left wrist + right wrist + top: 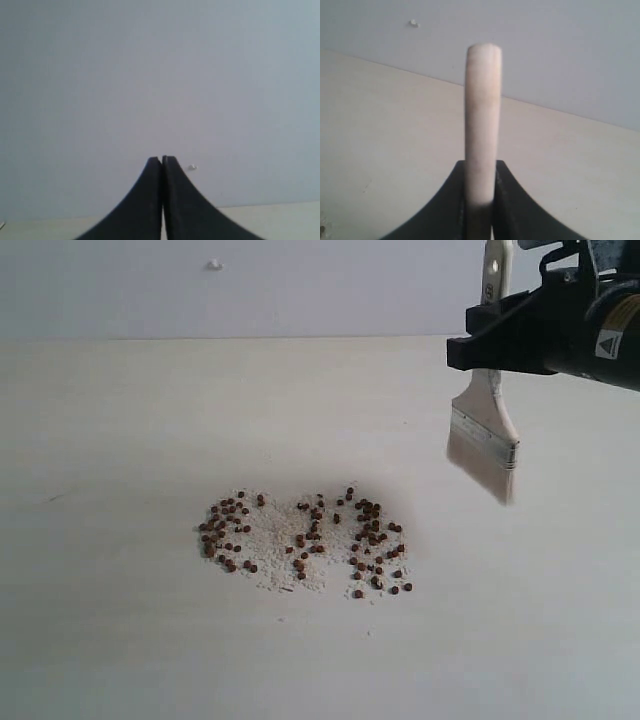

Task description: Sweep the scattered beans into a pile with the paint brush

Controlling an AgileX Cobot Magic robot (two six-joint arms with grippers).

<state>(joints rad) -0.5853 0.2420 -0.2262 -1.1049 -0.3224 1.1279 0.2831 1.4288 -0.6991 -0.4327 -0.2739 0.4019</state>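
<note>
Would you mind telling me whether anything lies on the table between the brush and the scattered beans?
Nothing visible does. The right gripper holds the paint brush bristles down, to the right of the beans in the exterior view. The stretch of table between them shows only bare surface.

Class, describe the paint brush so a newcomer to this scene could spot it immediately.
Start at the pale table and look above its right side, where the black right gripper hangs. It clamps the paint brush: cream wooden handle, silver band, off-white bristles pointing down, clear of the beans. Nothing else there has bristles.
</note>
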